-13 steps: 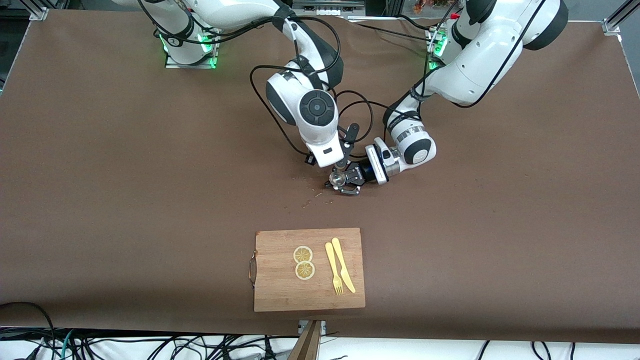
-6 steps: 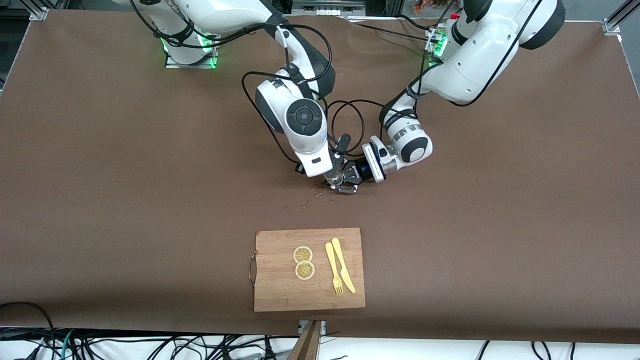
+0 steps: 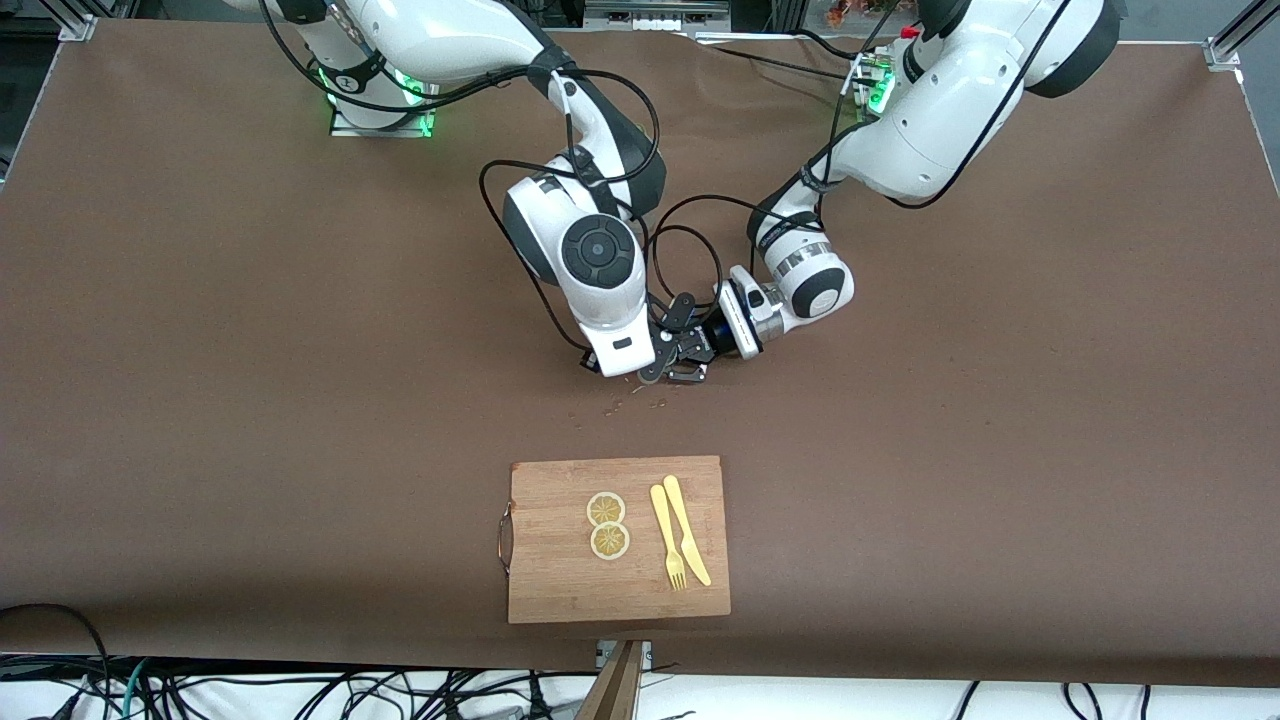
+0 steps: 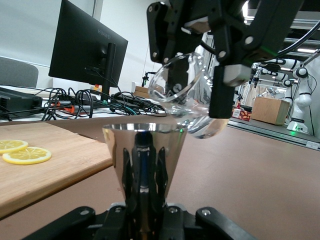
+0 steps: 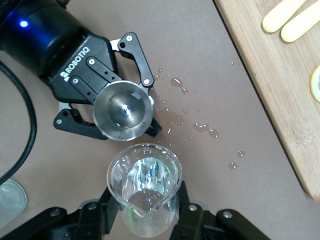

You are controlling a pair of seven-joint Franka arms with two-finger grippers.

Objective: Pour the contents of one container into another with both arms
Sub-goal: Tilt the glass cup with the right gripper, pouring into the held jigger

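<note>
Glass beaker [image 5: 144, 192], pinched in your right tool [image 5: 145, 212], moved over the left tool's [image 4: 142, 200] clamped steel cup [image 4: 144, 150] (pour was imminent).

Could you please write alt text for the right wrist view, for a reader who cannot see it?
The right pincer holds a clear glass beaker, its mouth close above a shiny metal cup gripped by the left pincer. Droplets lie on the brown table beside the cup, and a wooden cutting board carrying yellow cutlery fills one corner.
</note>
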